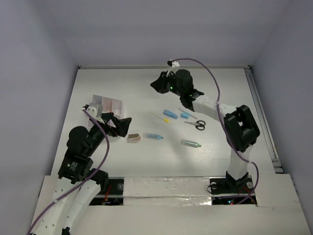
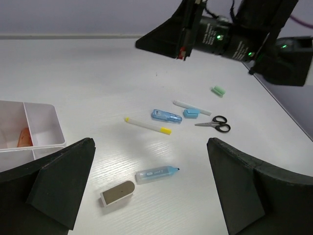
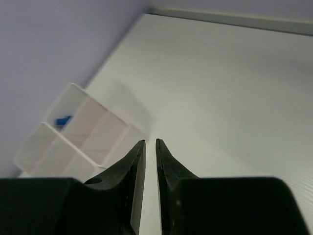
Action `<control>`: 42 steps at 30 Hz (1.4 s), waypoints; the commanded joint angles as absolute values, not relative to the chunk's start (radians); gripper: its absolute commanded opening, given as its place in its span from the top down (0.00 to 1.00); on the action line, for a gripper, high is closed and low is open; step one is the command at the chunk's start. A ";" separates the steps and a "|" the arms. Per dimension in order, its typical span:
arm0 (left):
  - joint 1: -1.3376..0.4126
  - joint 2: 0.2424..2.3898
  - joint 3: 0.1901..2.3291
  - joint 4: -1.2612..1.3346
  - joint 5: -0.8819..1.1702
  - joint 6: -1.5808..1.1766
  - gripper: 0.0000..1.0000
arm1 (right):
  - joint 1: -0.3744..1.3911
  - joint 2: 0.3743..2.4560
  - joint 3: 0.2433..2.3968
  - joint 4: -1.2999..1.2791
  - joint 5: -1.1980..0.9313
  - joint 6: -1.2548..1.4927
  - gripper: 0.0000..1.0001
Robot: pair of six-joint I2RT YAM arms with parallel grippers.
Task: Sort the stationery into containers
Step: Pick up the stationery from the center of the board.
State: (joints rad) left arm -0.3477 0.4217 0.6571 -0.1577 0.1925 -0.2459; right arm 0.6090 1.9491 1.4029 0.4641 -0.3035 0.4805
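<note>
The box [image 3: 110, 108] was smooth white plastic (contents partly hidden). The left gripper [image 2: 149, 144] stood wide apart. The right gripper [image 3: 150, 143] was pressed together, empty.

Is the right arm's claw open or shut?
Shut. In the wrist view, the right gripper has its jaws almost touching, with nothing between them.

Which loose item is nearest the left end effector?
The tan-grey block, just ahead of the open left end effector. The blue marker beside it lies farther out, and everything else is farther still.
</note>
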 commanded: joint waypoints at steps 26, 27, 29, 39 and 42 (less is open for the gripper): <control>-0.356 0.428 0.699 -0.106 0.215 -0.247 0.01 | 0.597 2.062 1.641 -0.549 -0.034 -0.129 0.42; -0.356 0.428 0.699 -0.104 0.215 -0.247 0.01 | 0.597 2.066 1.644 -0.549 -0.038 -0.130 0.42; -0.356 0.430 0.698 -0.104 0.218 -0.245 0.01 | 0.597 2.085 1.657 -0.549 -0.051 -0.132 0.42; -0.347 0.428 0.698 -0.106 0.218 -0.249 0.01 | 0.597 2.183 1.733 -0.538 -0.080 -0.130 0.43; -0.347 0.426 0.698 -0.106 0.219 -0.247 0.01 | 0.597 2.210 1.762 -0.546 -0.080 -0.135 0.47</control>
